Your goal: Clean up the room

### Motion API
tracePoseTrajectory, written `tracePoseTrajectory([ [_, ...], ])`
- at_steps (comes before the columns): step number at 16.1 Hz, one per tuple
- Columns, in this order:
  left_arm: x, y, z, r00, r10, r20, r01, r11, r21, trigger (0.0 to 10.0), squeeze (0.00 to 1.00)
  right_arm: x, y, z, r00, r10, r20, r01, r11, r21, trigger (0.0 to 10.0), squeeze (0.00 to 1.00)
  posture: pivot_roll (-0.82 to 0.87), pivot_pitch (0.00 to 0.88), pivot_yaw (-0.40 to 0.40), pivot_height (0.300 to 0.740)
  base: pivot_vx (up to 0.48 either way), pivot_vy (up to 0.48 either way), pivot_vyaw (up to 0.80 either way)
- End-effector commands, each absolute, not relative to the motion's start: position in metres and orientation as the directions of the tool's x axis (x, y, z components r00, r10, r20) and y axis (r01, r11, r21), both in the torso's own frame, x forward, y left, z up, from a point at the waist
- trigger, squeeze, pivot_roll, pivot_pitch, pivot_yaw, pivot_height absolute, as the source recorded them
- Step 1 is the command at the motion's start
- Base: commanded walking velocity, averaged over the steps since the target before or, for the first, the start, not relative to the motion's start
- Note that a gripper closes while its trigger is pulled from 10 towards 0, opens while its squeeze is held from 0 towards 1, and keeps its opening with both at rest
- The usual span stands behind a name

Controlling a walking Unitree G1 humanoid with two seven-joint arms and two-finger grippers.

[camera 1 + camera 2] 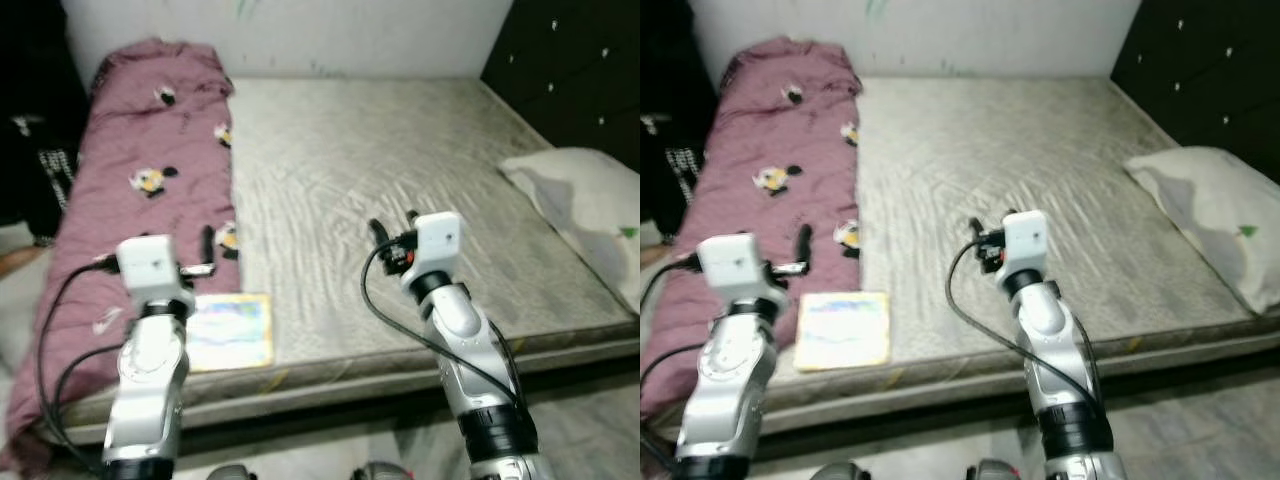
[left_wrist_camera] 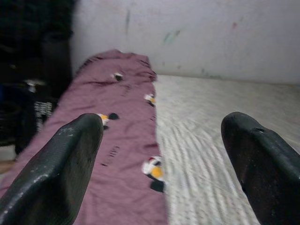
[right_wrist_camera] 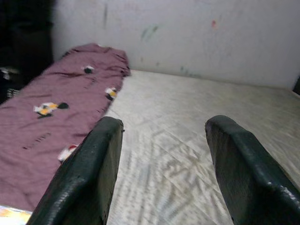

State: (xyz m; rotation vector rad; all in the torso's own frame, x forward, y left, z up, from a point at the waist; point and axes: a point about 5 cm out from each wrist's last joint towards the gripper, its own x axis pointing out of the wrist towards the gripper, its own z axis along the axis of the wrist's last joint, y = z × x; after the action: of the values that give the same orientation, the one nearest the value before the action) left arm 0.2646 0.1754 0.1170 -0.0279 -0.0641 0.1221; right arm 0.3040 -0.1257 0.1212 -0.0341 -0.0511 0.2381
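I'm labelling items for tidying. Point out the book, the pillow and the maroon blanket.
book (image 1: 231, 331): left eye view, middle of its cover.
pillow (image 1: 585, 205): left eye view, its top face.
maroon blanket (image 1: 775, 140): right eye view, upper middle.

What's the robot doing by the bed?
The robot stands at the foot of a bed with a bare grey mattress. Both arms are raised over it, and the left gripper and right gripper are open and hold nothing. A maroon blanket lies along the robot's left side, a colourful book sits near the front edge, and a pillow lies on the right.
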Motion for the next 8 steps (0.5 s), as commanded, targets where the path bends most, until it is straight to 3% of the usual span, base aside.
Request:
tracePoseTrajectory([
  [1, 0.2647, 0.1672, 0.1206, 0.992, 0.097, 0.075, -0.094, 0.995, -0.043, 10.0, 0.0, 0.303, -0.137, 0.1215, 0.978, 0.206, 0.042, -0.204, 0.978, -0.047, 10.0, 0.0, -0.03, 0.008, -0.029, 0.74, 0.0, 0.431, 0.0],
  [8, 0.2643, 0.1686, 0.1213, 0.993, 0.092, 0.071, -0.089, 0.995, -0.05, 10.0, 0.0, 0.3027, -0.1364, 0.1215, 0.978, 0.206, 0.036, -0.204, 0.978, -0.044, 10.0, 0.0, -0.03, 0.014, -0.027, 0.74, 0.0, 0.431, 0.0],
])
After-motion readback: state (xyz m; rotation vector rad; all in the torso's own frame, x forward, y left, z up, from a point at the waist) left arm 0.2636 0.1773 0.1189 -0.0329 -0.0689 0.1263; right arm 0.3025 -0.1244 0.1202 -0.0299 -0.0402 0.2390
